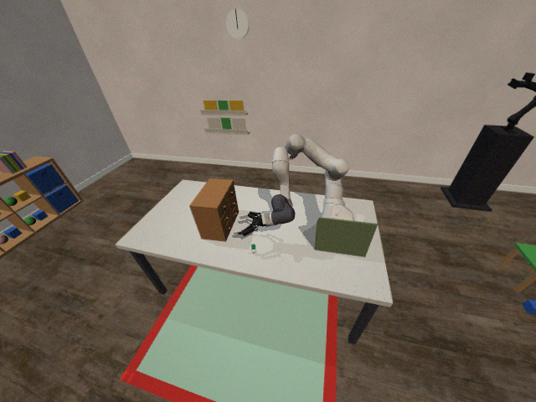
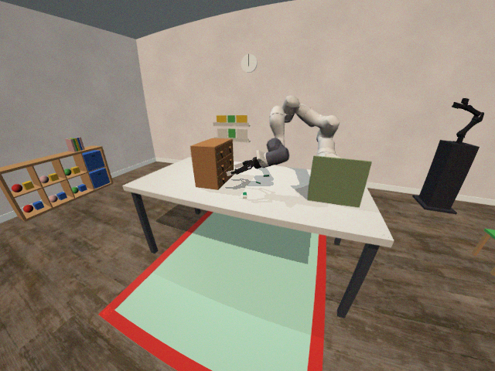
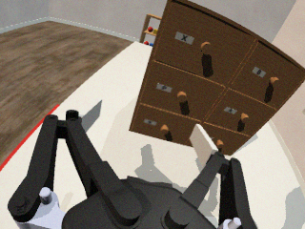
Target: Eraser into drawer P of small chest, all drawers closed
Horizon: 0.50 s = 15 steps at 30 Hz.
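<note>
"Pale pink wall (image 1: 151, 86) (image 2: 192, 72) (image 3: 293, 33) behind us, white table (image 1: 160, 224) (image 2: 168, 187) (image 3: 111, 159) in front. Which step are we on?"

"We seem to be at the opening step. Our fingers (image 1: 243, 224) (image 2: 229, 173) are spread wide with nothing between them, and they point at the front of the chest (image 1: 209, 220) (image 2: 203, 168) (image 3: 229, 35)."

"Which drawer do we want?"

"Probably the middle one in the left column of our wrist view. Its label is blurred, but it looks like a P. All the drawers look pushed in, so we judge that one must come out before anything can go in."

"So what does the next move call for?"

"We line up on the knob (image 3: 181, 94), close on it and draw straight back, gently. Less than half the length, or the tray may droop, and a hard tug could drag the chest."

"And the eraser (image 1: 253, 248) (image 2: 244, 195)?"

"We take it to be the small block lying on the table, just beyond the chest's front and toward the near edge. It looks green with white at the end, like a sleeve on a stub. Our wrist view doesn't show it."

"What about the other green bits (image 2: 266, 175) (image 2: 257, 182)?"

"Slimmer and darker. We leave those alone."
</note>
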{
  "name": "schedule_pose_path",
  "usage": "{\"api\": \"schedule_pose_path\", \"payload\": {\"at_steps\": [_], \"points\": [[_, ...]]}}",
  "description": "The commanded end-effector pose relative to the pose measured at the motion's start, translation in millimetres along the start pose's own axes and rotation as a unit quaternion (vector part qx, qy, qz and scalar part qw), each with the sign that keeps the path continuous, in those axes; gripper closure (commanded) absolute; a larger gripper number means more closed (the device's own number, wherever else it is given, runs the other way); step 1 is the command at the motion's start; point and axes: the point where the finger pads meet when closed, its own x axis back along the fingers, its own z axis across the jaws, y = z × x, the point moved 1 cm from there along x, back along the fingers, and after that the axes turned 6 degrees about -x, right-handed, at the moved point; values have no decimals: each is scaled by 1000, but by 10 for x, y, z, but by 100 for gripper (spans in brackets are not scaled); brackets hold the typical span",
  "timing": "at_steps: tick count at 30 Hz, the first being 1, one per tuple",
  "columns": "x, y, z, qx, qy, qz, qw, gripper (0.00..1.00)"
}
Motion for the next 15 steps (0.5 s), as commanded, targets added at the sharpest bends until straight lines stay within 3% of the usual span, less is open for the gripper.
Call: {"api": "schedule_pose_path", "payload": {"at_steps": [1,5,15], "points": [[-55,108,30,-12,2,3,1000,0],[-107,248,42,-12,2,3,1000,0],[-126,299,46,-12,2,3,1000,0]]}}
